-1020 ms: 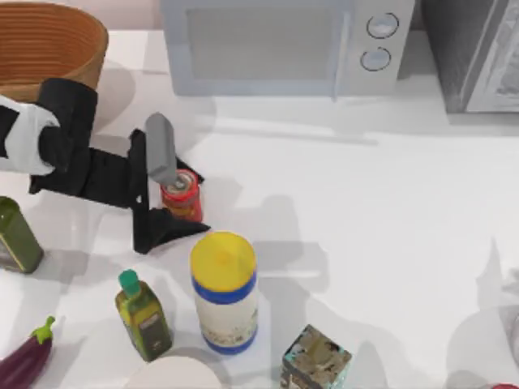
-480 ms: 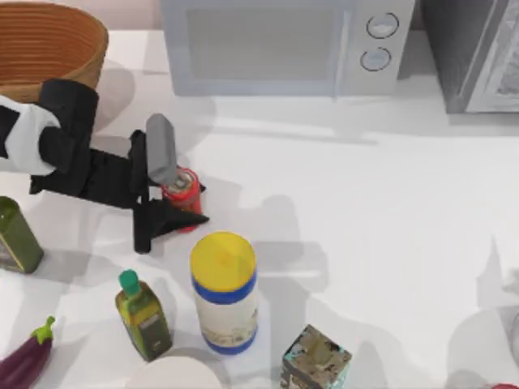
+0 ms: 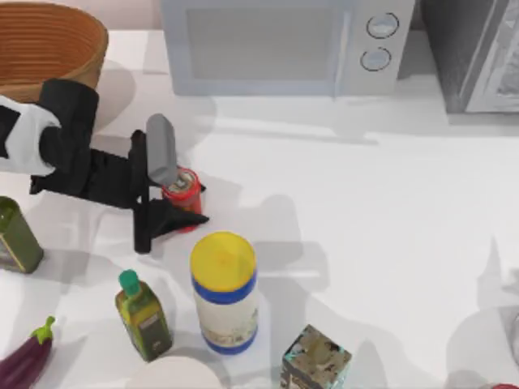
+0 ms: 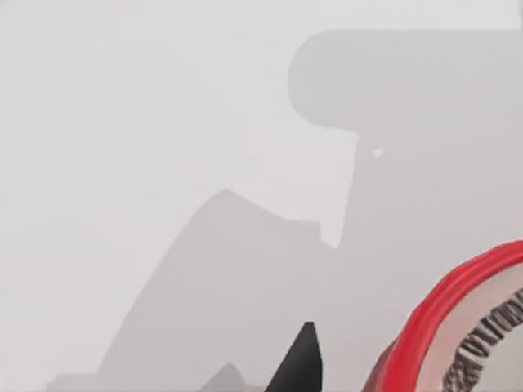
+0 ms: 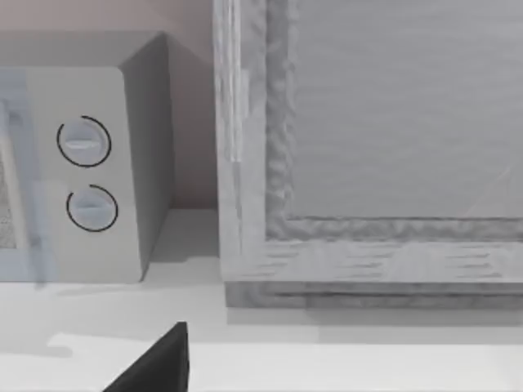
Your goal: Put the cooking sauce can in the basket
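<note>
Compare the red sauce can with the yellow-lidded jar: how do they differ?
The red sauce can is much shorter and narrower than the yellow-lidded jar. The can sits between the left pincer's fingers; the jar stands free, nearer the table's front. The can is red, the jar white with a blue band. Both stand upright.

**Background and Fixed Furnishings**

The white surface spans the top view and carries soft grey shadows. A pale grey microwave with two round dials stands along the far edge. A grey panelled cabinet stands just beside it on the right. A pinkish wall rises behind both.
</note>
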`<action>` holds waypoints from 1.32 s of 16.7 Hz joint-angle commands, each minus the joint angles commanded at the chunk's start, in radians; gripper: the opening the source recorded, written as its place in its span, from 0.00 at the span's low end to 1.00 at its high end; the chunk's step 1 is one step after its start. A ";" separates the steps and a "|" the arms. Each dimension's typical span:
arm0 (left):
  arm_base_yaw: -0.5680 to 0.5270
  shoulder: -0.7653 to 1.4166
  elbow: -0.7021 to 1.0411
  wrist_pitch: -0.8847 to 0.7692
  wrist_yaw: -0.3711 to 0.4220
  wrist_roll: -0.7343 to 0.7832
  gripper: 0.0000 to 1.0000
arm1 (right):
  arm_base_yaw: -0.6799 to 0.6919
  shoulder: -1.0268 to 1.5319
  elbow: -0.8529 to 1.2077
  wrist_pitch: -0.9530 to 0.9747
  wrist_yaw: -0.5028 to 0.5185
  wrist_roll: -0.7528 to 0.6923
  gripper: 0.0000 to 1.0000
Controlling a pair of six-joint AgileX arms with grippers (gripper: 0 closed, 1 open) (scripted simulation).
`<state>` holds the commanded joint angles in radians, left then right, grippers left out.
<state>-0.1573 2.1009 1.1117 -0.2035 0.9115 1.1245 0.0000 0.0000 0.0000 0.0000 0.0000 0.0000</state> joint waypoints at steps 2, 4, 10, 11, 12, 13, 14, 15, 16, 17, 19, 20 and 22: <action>0.003 -0.013 0.009 -0.005 -0.013 -0.014 0.00 | 0.000 0.000 0.000 0.000 0.000 0.000 1.00; 0.019 -0.062 0.051 -0.024 -0.053 -0.069 0.00 | 0.000 0.000 0.000 0.000 0.000 0.000 1.00; 0.141 -0.285 0.328 -0.131 -0.350 -0.485 0.00 | 0.000 0.000 0.000 0.000 0.000 0.000 1.00; 0.165 -0.310 0.365 -0.149 -0.428 -0.583 0.00 | 0.000 0.000 0.000 0.000 0.000 0.000 1.00; 0.186 -0.330 0.394 -0.166 -0.507 -0.675 0.00 | 0.000 0.000 0.000 0.000 0.000 0.000 1.00; 0.204 -0.345 0.416 -0.182 -0.581 -0.759 0.00 | 0.000 0.000 0.000 0.000 0.000 0.000 1.00; 0.219 -0.357 0.433 -0.194 -0.647 -0.832 0.00 | 0.000 0.000 0.000 0.000 0.000 0.000 1.00; 0.231 -0.364 0.447 -0.204 -0.703 -0.894 0.00 | 0.000 0.000 0.000 0.000 0.000 0.000 1.00; 0.241 -0.368 0.459 -0.211 -0.749 -0.947 0.00 | 0.000 0.000 0.000 0.000 0.000 0.000 1.00; 0.247 -0.366 0.468 -0.217 -0.783 -0.988 0.00 | 0.000 0.000 0.000 0.000 0.000 0.000 1.00; 0.254 -0.360 0.476 -0.223 -0.822 -1.039 0.00 | 0.000 0.000 0.000 0.000 0.000 0.000 1.00; 0.255 -0.357 0.476 -0.224 -0.828 -1.050 0.00 | 0.000 0.000 0.000 0.000 0.000 0.000 1.00; 0.255 -0.357 0.476 -0.224 -0.828 -1.051 0.00 | 0.000 0.000 0.000 0.000 0.000 0.000 1.00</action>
<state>0.0973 1.7442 1.5876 -0.4279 0.0830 0.0736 0.0000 0.0000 0.0000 0.0000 0.0000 0.0000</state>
